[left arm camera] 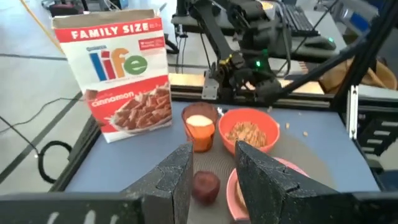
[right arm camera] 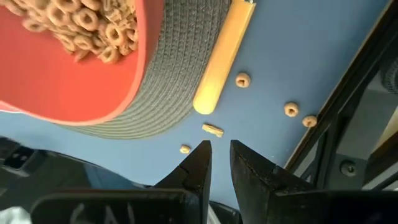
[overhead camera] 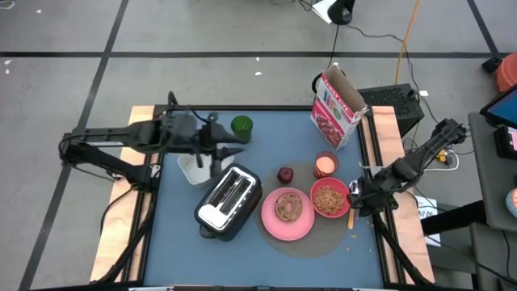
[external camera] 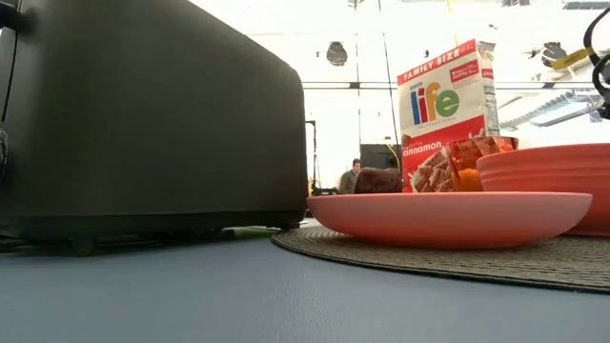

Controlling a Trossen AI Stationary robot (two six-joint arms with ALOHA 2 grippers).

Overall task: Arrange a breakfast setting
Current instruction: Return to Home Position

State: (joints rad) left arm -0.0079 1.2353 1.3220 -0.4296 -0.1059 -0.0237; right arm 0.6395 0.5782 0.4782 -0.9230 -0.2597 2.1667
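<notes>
On a round grey placemat (overhead camera: 311, 242) sit a pink plate (overhead camera: 268, 226) with browned bread (overhead camera: 288, 206), a red bowl (overhead camera: 329, 198) of cereal, a small cup (left arm camera: 200, 127) and a dark red fruit (left arm camera: 205, 185). The orange-handled spoon (right arm camera: 221, 62) lies beside the bowl, its handle partly on the mat's edge. My right gripper (right arm camera: 216, 146) hovers just past the handle's end, its fingers a narrow gap apart with nothing between them. My left gripper (left arm camera: 212, 152) is raised over the table's left half, pointing toward the setting. It is open and holds nothing.
A silver-and-black toaster (overhead camera: 229, 202) stands left of the plate, a white container (overhead camera: 194, 168) behind it, and a green object (overhead camera: 241, 125) near the far edge. An open cereal box (overhead camera: 338, 109) stands at the far right. Loose cereal pieces (right arm camera: 242, 79) lie by the spoon.
</notes>
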